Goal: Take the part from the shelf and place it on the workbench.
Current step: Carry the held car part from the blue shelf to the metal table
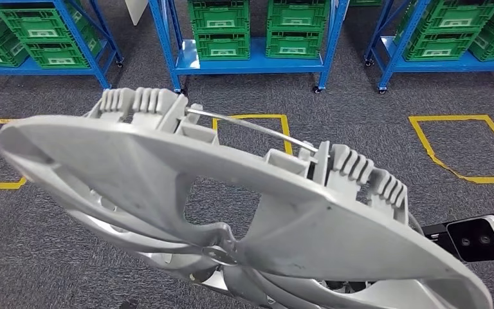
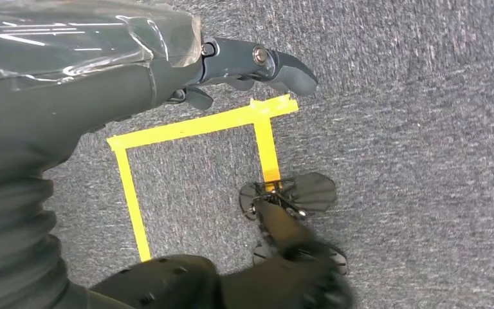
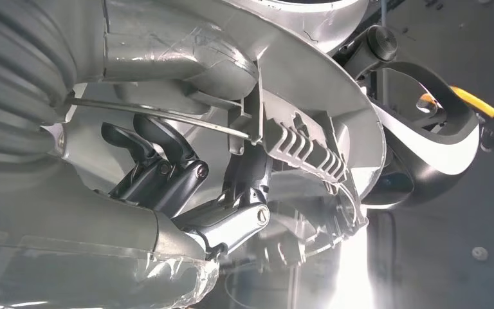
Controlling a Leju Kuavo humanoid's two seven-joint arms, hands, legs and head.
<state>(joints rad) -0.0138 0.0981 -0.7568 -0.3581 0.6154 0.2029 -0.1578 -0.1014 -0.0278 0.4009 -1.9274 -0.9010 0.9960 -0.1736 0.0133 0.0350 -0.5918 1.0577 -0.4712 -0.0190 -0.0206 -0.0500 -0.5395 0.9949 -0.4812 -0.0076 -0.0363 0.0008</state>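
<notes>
While gripped by the right robot hand (image 3: 186, 187), one grey part (image 1: 167, 167); left robot hand (image 2: 231, 71) curled, empty.

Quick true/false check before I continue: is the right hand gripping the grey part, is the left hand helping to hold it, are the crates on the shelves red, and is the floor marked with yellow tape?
1. The right hand grips the grey part. True: in the right wrist view its dark fingers curl against the part beside the ribbed clip.
2. The left hand helps to hold the part. False: in the left wrist view it hangs over the carpet, its fingers around nothing.
3. The crates on the blue shelves are red. False: they are green.
4. Yellow tape marks squares on the grey carpet. True.
5. The part lies on a workbench. False: it is held up in front of the head camera, above the floor.
</notes>
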